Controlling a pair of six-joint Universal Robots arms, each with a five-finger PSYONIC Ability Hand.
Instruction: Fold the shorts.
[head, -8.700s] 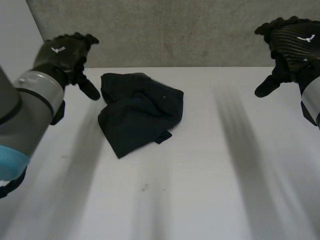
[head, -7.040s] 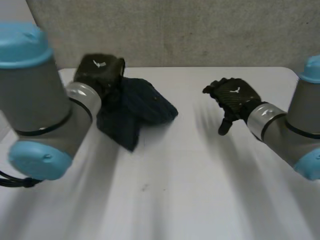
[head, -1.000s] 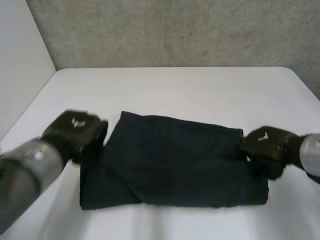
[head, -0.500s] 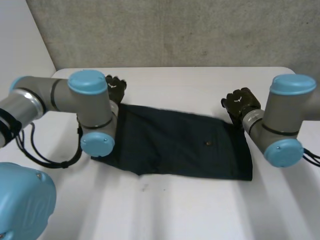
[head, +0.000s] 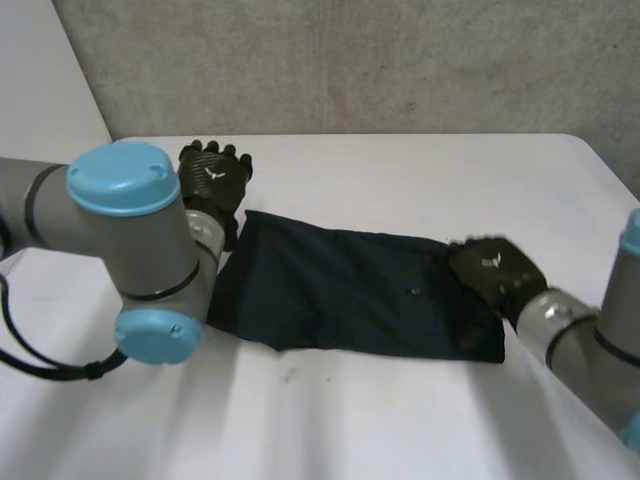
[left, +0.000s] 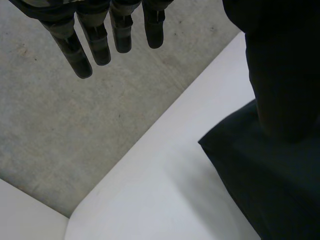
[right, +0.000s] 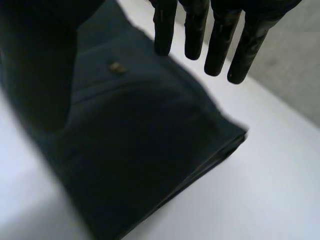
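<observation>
On table (head: 400, 170), flat shorts (head: 340, 290); L hand (head: 215, 180), R hand (head: 492, 272) at opposite ends, fingers (right: 216, 50) straight, empty

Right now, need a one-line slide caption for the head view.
Dark shorts lie spread on the white table, open left hand by their far left corner, open right hand over their right end.

In the head view, the shorts (head: 340, 290) lie spread across the middle of the table (head: 400, 180), from left of centre to right of centre. The left hand (head: 215, 180) is at their upper-left corner, and the right hand (head: 492, 272) is over their right end. A wall (head: 350, 60) stands behind the table, across the top of the frame.
</observation>
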